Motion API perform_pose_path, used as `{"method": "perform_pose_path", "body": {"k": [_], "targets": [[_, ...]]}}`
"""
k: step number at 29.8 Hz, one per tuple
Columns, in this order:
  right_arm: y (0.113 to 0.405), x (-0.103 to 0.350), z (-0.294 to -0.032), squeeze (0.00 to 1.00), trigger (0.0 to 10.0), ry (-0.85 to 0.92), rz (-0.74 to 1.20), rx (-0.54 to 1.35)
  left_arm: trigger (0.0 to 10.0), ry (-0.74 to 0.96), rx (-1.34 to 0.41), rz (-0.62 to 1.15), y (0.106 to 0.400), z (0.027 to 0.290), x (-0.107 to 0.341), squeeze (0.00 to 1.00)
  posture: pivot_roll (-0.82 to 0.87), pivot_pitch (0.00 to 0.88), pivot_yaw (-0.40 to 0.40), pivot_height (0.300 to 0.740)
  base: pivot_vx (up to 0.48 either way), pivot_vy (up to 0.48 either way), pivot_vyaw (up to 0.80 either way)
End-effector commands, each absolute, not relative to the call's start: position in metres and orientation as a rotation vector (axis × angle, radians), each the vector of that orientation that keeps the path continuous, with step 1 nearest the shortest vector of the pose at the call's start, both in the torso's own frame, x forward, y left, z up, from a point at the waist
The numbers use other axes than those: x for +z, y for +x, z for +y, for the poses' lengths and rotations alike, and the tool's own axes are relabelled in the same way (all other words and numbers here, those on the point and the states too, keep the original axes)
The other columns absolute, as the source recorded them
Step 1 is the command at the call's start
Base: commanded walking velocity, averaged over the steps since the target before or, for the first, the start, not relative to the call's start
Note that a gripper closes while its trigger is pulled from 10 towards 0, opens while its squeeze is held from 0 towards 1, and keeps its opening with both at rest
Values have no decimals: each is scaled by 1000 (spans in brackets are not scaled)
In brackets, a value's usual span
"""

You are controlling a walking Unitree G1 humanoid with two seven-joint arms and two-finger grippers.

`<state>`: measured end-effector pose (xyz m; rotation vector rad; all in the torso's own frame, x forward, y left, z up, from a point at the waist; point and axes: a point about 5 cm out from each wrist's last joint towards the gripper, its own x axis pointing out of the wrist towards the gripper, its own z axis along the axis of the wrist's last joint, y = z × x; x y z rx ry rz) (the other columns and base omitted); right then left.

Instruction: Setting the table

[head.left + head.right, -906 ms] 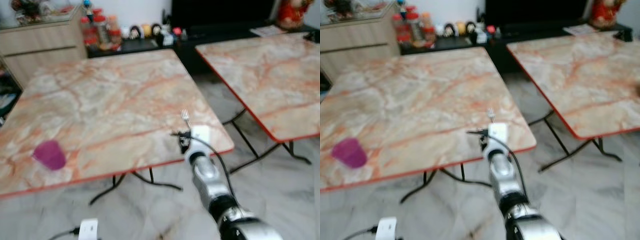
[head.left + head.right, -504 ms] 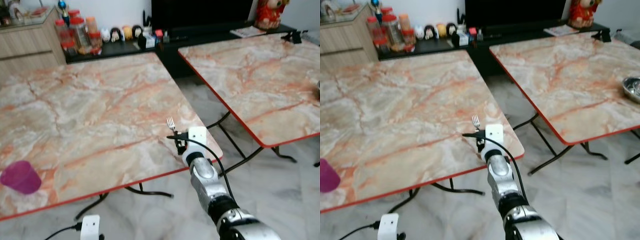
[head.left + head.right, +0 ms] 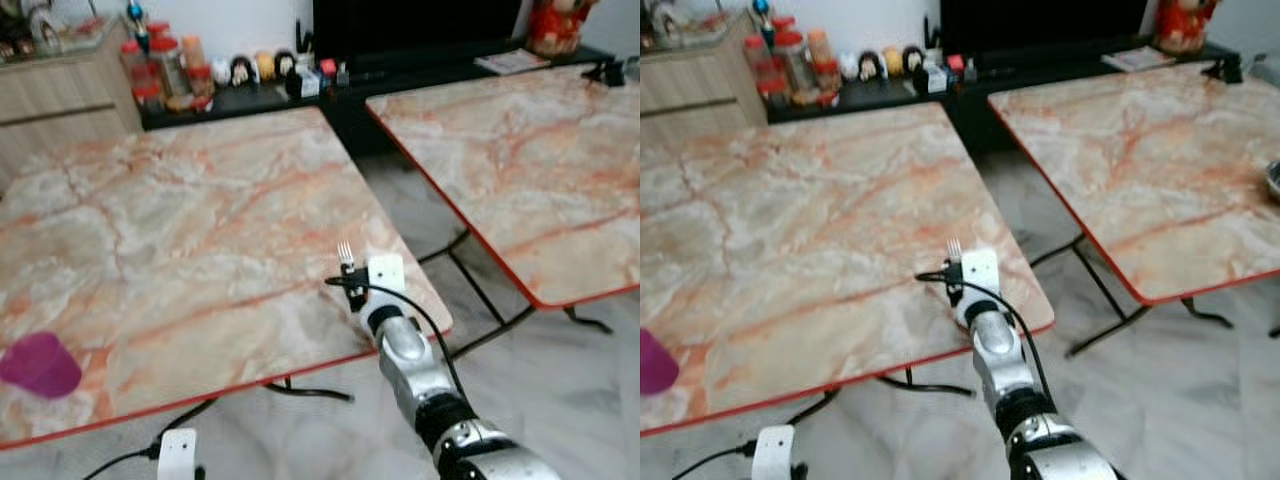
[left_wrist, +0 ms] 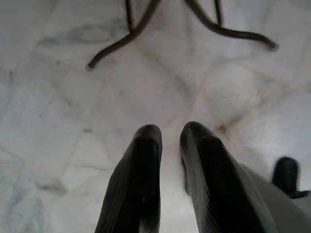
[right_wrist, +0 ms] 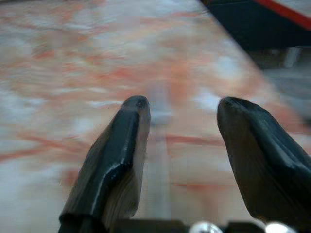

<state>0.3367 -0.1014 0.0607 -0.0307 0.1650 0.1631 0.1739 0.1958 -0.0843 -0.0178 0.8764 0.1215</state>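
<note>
The left gripper (image 4: 169, 133), fingers nearly together, hangs over floor tiles, while at the near marble table's (image 3: 200, 230) five-o'clock corner the right gripper (image 5: 182, 109), jaws spread, hovers over a slim silver fork (image 3: 346, 252) pointing tines-up toward twelve.

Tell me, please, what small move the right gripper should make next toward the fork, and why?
Probably lower the open jaws around the fork and close them. The right gripper hovers over the table's near right corner with the fork pointing ahead, so a short descent would likely bring the jaws around it.
</note>
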Motion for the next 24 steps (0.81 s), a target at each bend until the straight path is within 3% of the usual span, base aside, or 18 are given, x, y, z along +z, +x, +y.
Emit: {"method": "perform_pose_path", "body": {"k": [1, 9, 16, 24], "targets": [[340, 69, -94, 0, 10000, -22, 138, 178, 10000, -14, 130, 896, 169, 200, -86, 0, -16, 0, 41, 740, 292, 0, 0], [340, 68, -93, 0, 10000, -31, 136, 191, 10000, -13, 131, 898, 169, 200, -86, 0, -17, 0, 40, 740, 296, 0, 0], [338, 66, -92, 0, 10000, -23, 139, 191, 10000, -14, 131, 897, 169, 199, -86, 0, -16, 0, 39, 740, 293, 0, 447], [331, 58, -93, 0, 10000, -25, 162, 197, 10000, -17, 134, 896, 168, 200, -87, 0, -16, 0, 37, 740, 0, 0, 0]]}}
